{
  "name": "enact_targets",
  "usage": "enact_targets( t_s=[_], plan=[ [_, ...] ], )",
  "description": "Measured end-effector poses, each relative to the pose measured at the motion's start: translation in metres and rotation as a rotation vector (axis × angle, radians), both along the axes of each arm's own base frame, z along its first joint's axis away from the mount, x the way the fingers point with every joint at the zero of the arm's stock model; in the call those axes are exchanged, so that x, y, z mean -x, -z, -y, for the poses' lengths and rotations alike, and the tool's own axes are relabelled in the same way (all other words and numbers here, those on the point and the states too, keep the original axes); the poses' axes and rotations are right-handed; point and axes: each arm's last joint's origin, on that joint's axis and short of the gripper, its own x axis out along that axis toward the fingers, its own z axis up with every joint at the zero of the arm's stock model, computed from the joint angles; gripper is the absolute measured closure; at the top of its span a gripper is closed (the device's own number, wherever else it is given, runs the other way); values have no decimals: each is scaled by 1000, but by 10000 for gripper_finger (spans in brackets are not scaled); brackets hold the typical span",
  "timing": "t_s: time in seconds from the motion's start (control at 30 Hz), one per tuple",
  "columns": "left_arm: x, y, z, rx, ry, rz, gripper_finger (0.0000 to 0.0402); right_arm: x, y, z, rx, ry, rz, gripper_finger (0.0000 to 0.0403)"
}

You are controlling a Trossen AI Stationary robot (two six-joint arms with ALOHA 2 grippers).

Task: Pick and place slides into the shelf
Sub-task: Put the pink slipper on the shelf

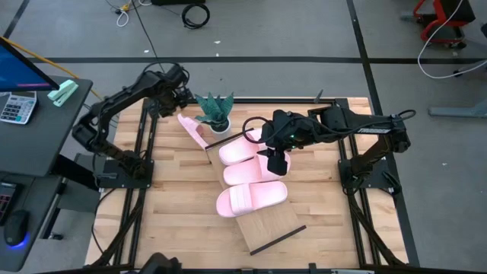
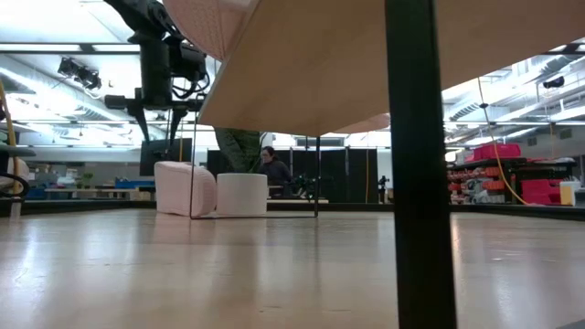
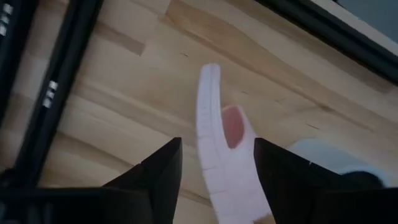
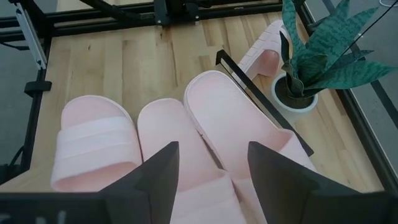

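Three pale pink slides (image 1: 243,173) lie side by side, soles down, on the light-wood shelf (image 1: 272,225); they also show in the right wrist view (image 4: 99,146). My right gripper (image 4: 208,180) hovers open and empty over the middle one (image 4: 171,134). The fourth slide (image 1: 190,128) stands on its long edge on the tabletop beside a potted plant (image 1: 216,114). My left gripper (image 3: 214,177) is open above it at the far left. In the left wrist view the slide (image 3: 217,143) shows between the fingers. In the low view it (image 2: 183,187) sits below the fingertips, apart from them.
The plant's white pot (image 4: 292,99) stands close to the fourth slide and to the shelf's black end rail (image 4: 261,93). The shelf lies slantwise on the butcher-block tabletop (image 1: 175,205). Black frame rails (image 1: 144,152) run along the table's left and right sides. Bare tabletop lies near left.
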Motion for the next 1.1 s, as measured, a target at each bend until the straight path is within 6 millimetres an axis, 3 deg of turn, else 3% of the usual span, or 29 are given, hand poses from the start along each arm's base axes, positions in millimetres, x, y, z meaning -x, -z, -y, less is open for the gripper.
enact_targets(
  t_s=[0.33, 0.8, 1.1],
  plan=[
    [-1, 16, -7, 3, -3, -34, 171, 0, 0, 0, -1, 2, 2, 209],
    [0, 54, -1, 6, -45, -21, 170, 0, 0, 0, 1, 0, 3, 209],
    [-4, 52, -7, -68, -49, 27, 170, 0, 0, 0, 6, -3, 3, 210]
  ],
)
